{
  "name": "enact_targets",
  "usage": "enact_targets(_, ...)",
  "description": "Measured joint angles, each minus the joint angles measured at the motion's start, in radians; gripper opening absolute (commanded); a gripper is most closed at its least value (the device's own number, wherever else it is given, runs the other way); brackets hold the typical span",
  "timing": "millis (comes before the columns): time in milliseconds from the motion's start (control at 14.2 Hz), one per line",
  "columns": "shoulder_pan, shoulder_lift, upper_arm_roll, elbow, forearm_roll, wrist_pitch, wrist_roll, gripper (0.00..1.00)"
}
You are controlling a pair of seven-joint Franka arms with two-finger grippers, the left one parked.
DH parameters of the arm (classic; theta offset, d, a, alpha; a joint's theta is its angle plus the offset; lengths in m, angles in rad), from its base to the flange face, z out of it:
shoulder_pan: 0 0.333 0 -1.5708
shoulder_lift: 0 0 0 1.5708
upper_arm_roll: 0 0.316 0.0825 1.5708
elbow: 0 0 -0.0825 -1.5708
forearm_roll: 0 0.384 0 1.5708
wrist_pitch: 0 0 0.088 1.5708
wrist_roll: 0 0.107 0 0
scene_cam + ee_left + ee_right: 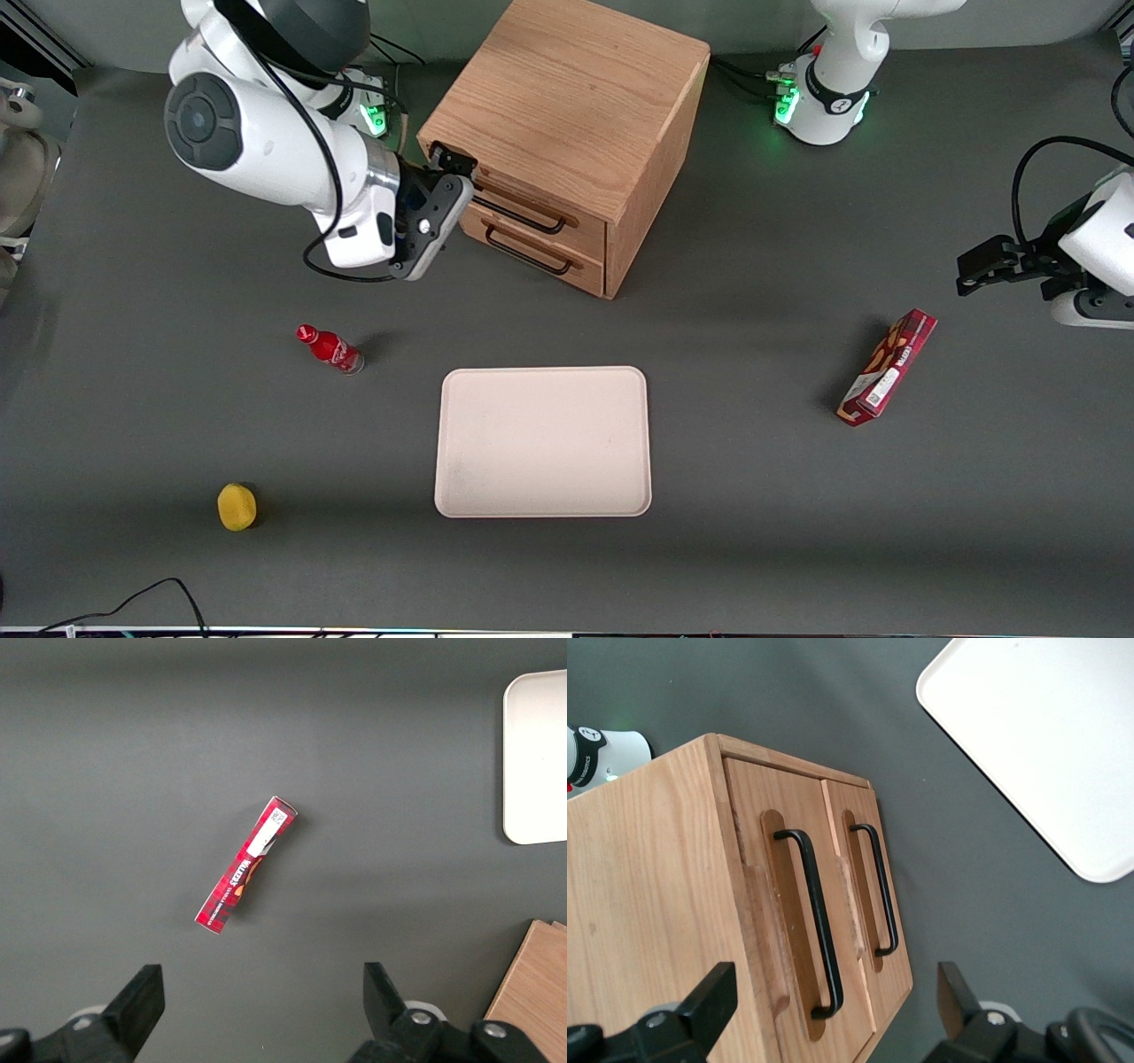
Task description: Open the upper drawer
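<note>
Upper drawer [799, 930] shut; claw [833, 1014] spread before handle [814, 917].

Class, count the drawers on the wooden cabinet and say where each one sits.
2. The upper drawer sits directly under the cabinet top; the lower drawer sits beneath it. Both are closed. The open claw hovers by the upper handle.

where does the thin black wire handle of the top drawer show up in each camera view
Front view: the upper drawer's thin black wire handle runs across the oak cabinet's front, beside the open gripper.
Right wrist view: handle on the drawer face nearer the cabinet top.
Left wrist view: not in it.
Shared landmark: pale rectangular tray.
</note>
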Motion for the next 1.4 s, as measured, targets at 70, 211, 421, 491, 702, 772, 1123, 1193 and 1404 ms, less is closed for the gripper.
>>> enact_targets(70, 0.0, 0.003, 0.01, -0.016, 0.004, 0.024, -0.009, 1.0)
enact_targets(211, 0.001, 0.006, 0.031, -0.056, 0.006, 0.079, -0.013, 1.0)
enact_targets(421, 0.001, 0.006, 0.044, -0.126, 0.006, 0.141, -0.065, 1.0)
enact_targets(491, 0.0, 0.006, 0.044, -0.152, 0.006, 0.158, -0.092, 1.0)
enact_targets(702, -0.001, 0.003, 0.045, -0.22, 0.006, 0.221, -0.127, 1.0)
enact_targets(772, -0.001, 0.002, 0.047, -0.241, 0.006, 0.25, -0.129, 1.0)
enact_targets(1123, -0.001, -0.008, 0.063, -0.321, 0.068, 0.334, -0.15, 1.0)
enact_targets(1193, -0.001, -0.014, 0.064, -0.33, 0.077, 0.335, -0.151, 1.0)
enact_targets(1404, -0.001, -0.04, 0.067, -0.37, 0.116, 0.349, -0.157, 1.0)
